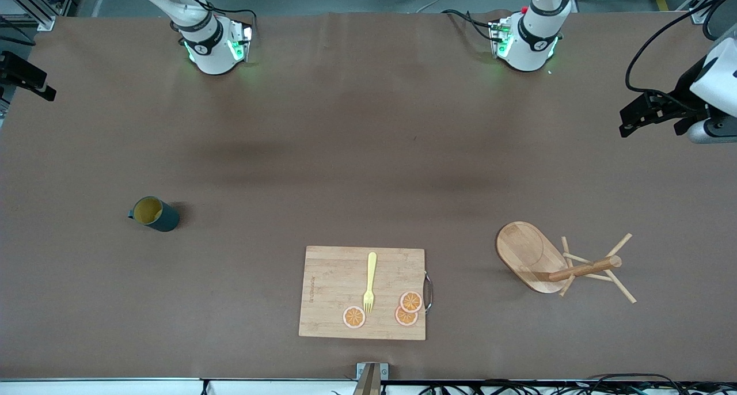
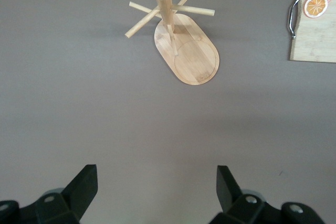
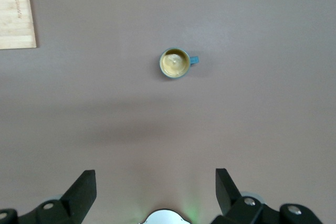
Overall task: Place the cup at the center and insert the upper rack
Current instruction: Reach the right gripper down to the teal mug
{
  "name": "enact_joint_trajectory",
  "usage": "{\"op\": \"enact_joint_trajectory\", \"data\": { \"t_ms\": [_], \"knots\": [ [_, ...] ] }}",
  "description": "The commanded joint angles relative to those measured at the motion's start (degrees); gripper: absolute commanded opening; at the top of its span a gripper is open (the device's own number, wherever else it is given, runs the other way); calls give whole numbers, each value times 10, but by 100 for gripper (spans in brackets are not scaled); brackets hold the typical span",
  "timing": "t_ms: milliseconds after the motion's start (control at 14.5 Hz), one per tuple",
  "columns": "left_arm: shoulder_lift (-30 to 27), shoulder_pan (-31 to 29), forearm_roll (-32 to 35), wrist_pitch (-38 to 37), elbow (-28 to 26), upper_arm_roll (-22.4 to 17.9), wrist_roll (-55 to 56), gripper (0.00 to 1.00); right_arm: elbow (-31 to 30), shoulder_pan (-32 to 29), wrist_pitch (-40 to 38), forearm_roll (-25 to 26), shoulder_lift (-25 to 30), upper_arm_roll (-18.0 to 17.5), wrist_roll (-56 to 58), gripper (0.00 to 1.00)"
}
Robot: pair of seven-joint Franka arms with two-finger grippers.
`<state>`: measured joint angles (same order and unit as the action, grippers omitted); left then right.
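The cup (image 1: pixel 154 213), dark teal with a mustard inside, stands upright on the brown table toward the right arm's end. It also shows in the right wrist view (image 3: pixel 175 63). The upper rack (image 1: pixel 532 257), a light wooden mug tree, stands on its oval base toward the left arm's end, with its post (image 1: pixel 584 268) and pegs free. It also shows in the left wrist view (image 2: pixel 186 51). My left gripper (image 2: pixel 157 170) is open and empty, high over bare table short of the rack. My right gripper (image 3: pixel 155 173) is open and empty, high over bare table. Both hands show in the front view.
A bamboo cutting board (image 1: pixel 328 291) lies near the table's front edge between cup and rack. It carries a yellow fork (image 1: pixel 370 283) and three orange slices (image 1: pixel 411 301). My black and white left arm shows at the edge of the front view.
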<state>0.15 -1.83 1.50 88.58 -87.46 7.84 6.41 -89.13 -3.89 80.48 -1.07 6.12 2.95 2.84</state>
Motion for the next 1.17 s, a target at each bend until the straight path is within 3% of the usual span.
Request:
{"op": "enact_joint_trajectory", "data": {
  "t_ms": [0,483,621,966,1103],
  "knots": [
    [-1,-5,1,-6,9,2,-6,100,-14,-4,9,-21,17,0,-8,100],
    [2,-3,9,-15,8,2,-10,100,3,-2,4,-10,0,0,-6,100],
    [1,-4,8,-17,8,2,-11,100,5,-3,13,-10,-43,0,-11,100],
    [1,-5,8,-18,7,2,-12,100,8,-17,133,-11,-164,1,-1,100],
    [2,-5,7,-18,7,2,-11,100,-3,-16,171,-13,-198,0,63,100]
  ]
}}
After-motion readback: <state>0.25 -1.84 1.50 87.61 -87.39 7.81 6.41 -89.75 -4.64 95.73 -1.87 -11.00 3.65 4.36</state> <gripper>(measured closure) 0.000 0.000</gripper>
